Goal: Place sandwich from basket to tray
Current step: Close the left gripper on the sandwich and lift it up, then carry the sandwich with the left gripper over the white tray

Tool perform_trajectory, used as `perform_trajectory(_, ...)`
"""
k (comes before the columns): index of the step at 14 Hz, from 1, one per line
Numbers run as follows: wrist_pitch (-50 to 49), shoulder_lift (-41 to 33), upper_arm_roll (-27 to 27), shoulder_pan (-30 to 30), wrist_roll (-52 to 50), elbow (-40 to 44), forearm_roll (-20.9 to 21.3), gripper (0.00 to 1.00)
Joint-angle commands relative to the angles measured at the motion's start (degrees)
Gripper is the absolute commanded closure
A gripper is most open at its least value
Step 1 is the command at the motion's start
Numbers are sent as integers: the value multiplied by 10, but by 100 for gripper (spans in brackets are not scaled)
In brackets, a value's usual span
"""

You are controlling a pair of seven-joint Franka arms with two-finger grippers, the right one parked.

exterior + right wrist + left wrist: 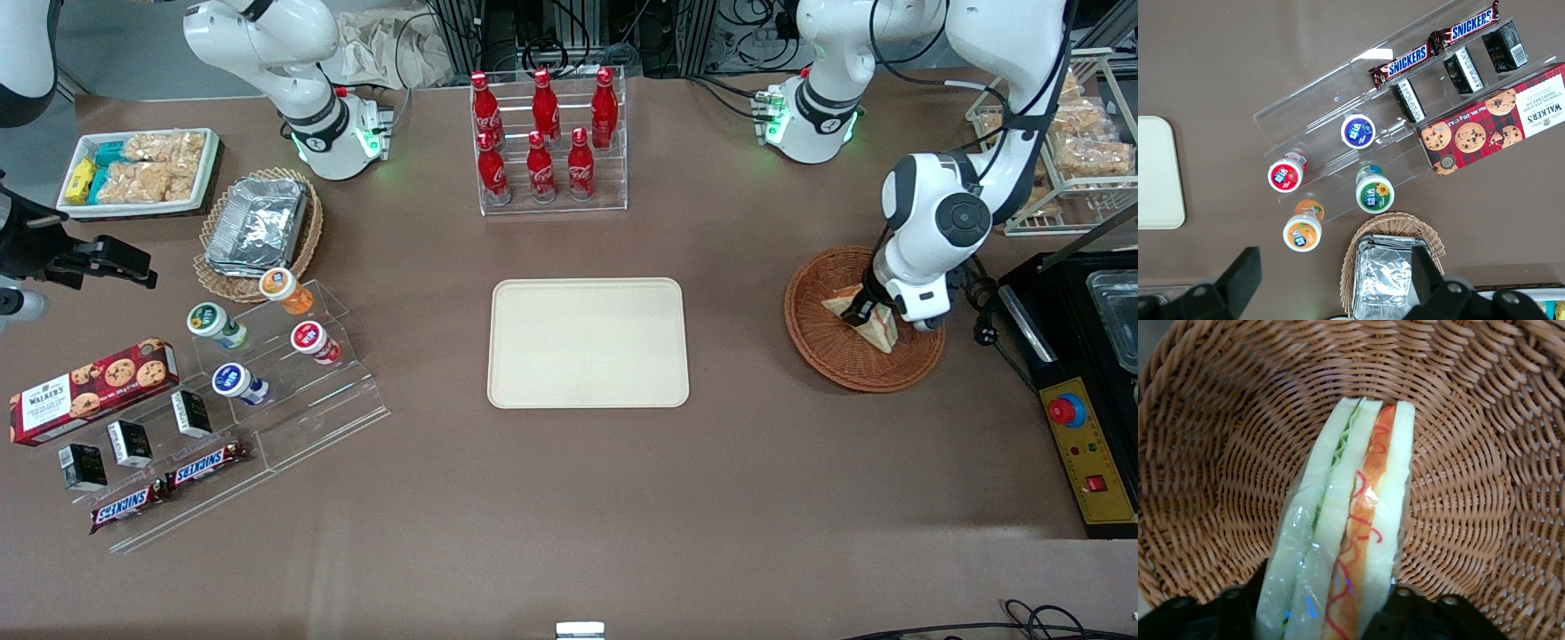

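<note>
Left arm bent over w/ wrist pointing down into the basket [827, 351], toward the working arm's end of the table. Gripper [867, 316] is down inside it, jaws clenched on the sandwich [867, 322]; wrist view shows a black finger [1238, 603] on each side of the plastic-wrapped wedge [1351, 527], pressing its bread faces. Sandwich stands on edge in the basket [1471, 487], green layer and orange-red layer showing between pale bread slices. Can't tell if it's touching the wicker floor or just above it.

Tray [588, 343] sits mid-table, flat, nothing on it, well apart from the basket. Farther from the front cam than the tray: clear rack of red soda bottles [542, 142]. Toward the parked arm's end: lighter wicker basket w/ foil containers [258, 222], white tray of packaged snacks [138, 169], clear stepped stand w/ small cups [267, 333], cookie box [89, 387], two Snickers bars [169, 484].
</note>
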Motion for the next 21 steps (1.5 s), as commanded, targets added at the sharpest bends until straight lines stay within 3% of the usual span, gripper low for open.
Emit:
perform_trajectory(1,24,-2,-4,9,14,-6,11,100)
perform_trajectory(4,-26,-56,-8,3,23,2,10,100)
perform_trajectory(8,-183,-118,-16,-26,48,73,-3,100)
perform_trajectory(13,-457,-120,-16,-65,210,274,-68,100)
perform_trajectory(16,-490,-132,-27,-89,287,305,-75,100)
perform_trajectory(20,-493,-134,-71,-131,292,340,-76,100)
perform_trajectory(21,-488,-132,-82,-137,292,342,-97,100)
